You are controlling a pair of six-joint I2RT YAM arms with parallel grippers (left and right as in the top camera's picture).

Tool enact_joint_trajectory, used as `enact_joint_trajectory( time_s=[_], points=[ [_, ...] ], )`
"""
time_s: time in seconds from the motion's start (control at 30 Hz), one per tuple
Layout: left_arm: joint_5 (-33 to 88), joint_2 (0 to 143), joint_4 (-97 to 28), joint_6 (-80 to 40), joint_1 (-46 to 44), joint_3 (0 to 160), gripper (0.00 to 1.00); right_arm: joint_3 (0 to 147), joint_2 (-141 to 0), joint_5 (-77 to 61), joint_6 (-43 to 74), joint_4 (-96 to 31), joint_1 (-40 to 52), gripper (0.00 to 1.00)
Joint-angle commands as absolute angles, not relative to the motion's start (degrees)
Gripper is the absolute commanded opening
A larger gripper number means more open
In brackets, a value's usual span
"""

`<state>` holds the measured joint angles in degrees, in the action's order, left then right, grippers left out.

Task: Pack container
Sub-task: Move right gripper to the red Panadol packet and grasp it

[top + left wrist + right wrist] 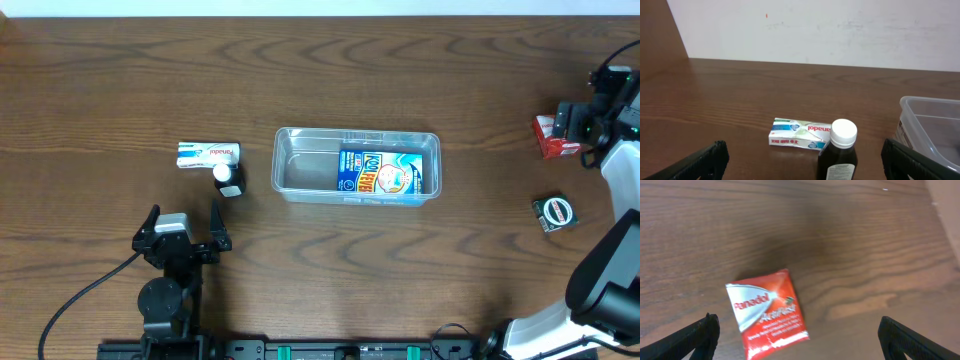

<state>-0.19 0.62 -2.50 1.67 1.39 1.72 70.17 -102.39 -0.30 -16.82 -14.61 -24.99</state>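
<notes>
The clear plastic container (300,170) stands at the table's middle with a blue box (375,170) lying in its right half. A white Panadol box (209,153) and a dark bottle with a white cap (228,180) sit left of the container. My left gripper (183,235) is open and empty, just in front of them; its wrist view shows the white box (800,133), the bottle (838,152) and the container's corner (932,125). My right gripper (572,125) is open at the far right, over a red Panadol box (553,137) (767,315) that lies on the table below its fingers.
A small dark green and black packet (554,212) lies on the table at the right, nearer the front than the red box. The table's far edge meets a white wall (815,30).
</notes>
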Motion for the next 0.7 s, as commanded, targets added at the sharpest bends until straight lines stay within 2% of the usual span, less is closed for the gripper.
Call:
enact_joint_trajectory(
  time_s=[0.0, 0.27, 0.53, 0.6, 0.67],
  points=[
    [-0.49, 0.23, -4.01, 1.58, 1.19, 0.23, 0.98, 69.63, -106.39, -2.87, -20.56, -13.63, -25.10, 0.99],
    [-0.49, 0.23, -4.01, 1.58, 1.19, 0.23, 0.98, 69.63, -115.59, -3.03, -23.22, -11.88, -25.02, 0.99],
    [-0.49, 0.23, -4.01, 1.58, 1.19, 0.23, 0.98, 69.65, -116.38, -3.14, -22.92, -9.91, -25.02, 0.98],
    [-0.49, 0.23, -4.01, 1.58, 1.19, 0.23, 0.98, 69.65, -116.38, -3.11, -21.30, -10.13, -25.02, 0.86],
    [-0.49, 0.23, -4.01, 1.58, 1.19, 0.23, 0.98, 69.65, -116.38, -3.33, -19.31, -10.31, -25.02, 0.67]
  ],
)
